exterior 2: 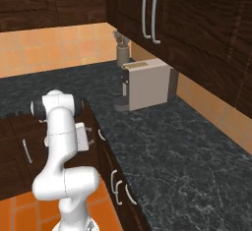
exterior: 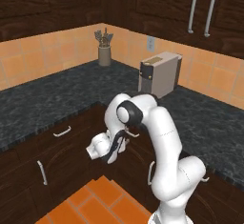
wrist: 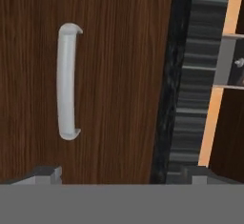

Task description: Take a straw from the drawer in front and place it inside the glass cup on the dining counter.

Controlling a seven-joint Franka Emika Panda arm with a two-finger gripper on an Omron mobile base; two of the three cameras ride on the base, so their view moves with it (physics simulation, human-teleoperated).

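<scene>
In the hand view the drawer (wrist: 119, 75) is a dark-brown wood front, shut, with its curved silver bar handle (wrist: 66, 82) standing upright because the hand is rolled. My gripper (wrist: 119, 175) is open, nothing between its fingers, and it faces this front a short way off, with the handle off to the left of its centre. From the base cameras the arm folds down below the counter edge, with the gripper (exterior: 110, 152) (exterior 2: 83, 139) low in front of the cabinets. The straw, the glass cup and the dining counter are out of view.
A black speckled counter (exterior: 57, 94) runs around the corner above the drawers. On it stand a beige coffee machine (exterior: 159, 73) and a utensil holder (exterior: 104, 51). Upper cabinets with vertical handles (exterior: 205, 8) hang above. Orange floor tiles (exterior: 100, 199) lie below the arm.
</scene>
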